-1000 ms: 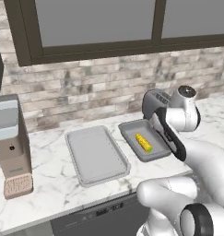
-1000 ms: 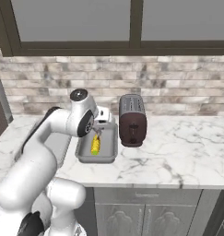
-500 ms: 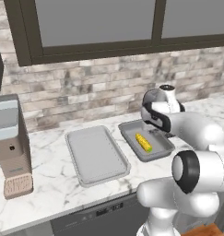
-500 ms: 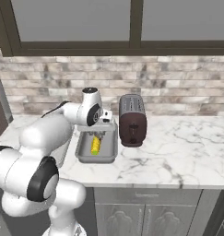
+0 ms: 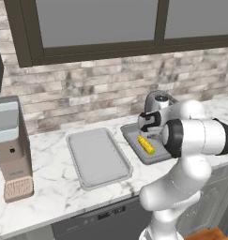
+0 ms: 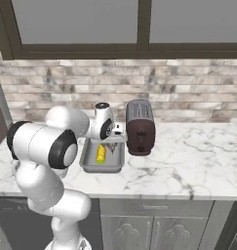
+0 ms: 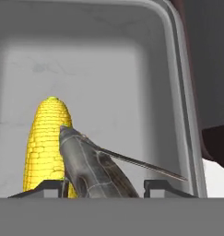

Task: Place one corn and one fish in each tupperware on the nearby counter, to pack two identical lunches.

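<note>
My gripper (image 7: 109,186) is open around a dark-grey fish (image 7: 92,168), whose tail points toward the far wall of a grey tupperware (image 7: 109,55). A yellow corn (image 7: 44,143) lies in this tray, just beside the fish. From the left base view, the hand hangs low over the right tupperware (image 5: 150,161) with the corn (image 5: 146,145) in it. A second tupperware (image 5: 97,157) sits to its left with nothing in it. In the right base view the gripper (image 6: 112,142) hovers over the tray (image 6: 100,168) next to the corn (image 6: 101,155).
A dark toaster (image 6: 140,128) stands right against the tray's right side and shows at the hand view's right edge as the toaster (image 7: 210,69). A coffee machine (image 5: 10,140) stands at the counter's (image 5: 49,197) far left. A brick wall and window run behind.
The hand has swung left and come down over the right tray, open around the fish. The corn and both trays stay put.
</note>
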Tool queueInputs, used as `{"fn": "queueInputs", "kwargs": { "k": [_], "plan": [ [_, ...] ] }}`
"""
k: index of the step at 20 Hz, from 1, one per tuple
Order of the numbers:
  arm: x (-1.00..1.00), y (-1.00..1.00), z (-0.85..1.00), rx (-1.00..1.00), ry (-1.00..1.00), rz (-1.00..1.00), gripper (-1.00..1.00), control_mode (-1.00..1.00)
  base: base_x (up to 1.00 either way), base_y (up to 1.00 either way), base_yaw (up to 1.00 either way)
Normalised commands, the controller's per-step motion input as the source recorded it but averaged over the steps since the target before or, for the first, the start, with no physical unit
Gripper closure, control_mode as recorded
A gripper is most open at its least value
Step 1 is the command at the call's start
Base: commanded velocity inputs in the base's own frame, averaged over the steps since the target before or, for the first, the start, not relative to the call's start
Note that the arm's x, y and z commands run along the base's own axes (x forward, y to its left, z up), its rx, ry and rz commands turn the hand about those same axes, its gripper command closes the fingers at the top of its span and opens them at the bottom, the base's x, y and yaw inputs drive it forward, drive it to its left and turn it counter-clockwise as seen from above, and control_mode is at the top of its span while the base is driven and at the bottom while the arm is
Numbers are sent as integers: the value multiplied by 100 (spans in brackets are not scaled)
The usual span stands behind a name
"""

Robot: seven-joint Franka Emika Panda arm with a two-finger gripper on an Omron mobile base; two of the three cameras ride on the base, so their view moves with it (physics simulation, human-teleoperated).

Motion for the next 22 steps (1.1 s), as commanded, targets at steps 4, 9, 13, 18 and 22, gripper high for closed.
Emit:
{"fn": "queueInputs", "kwargs": {
  "k": [4,9,13,18,22],
  "plan": [
    [0,-3,-4,0,-6,0,-100,-100,0,0,0],
    [-23,-2,30,0,-17,0,-100,-100,0,0,0],
    [-76,-1,67,6,-17,0,-100,-100,0,0,0],
    [-84,0,84,2,-24,-1,-100,-100,0,0,0],
    [-80,11,100,0,-14,-3,-100,-100,0,0,0]
  ]
}}
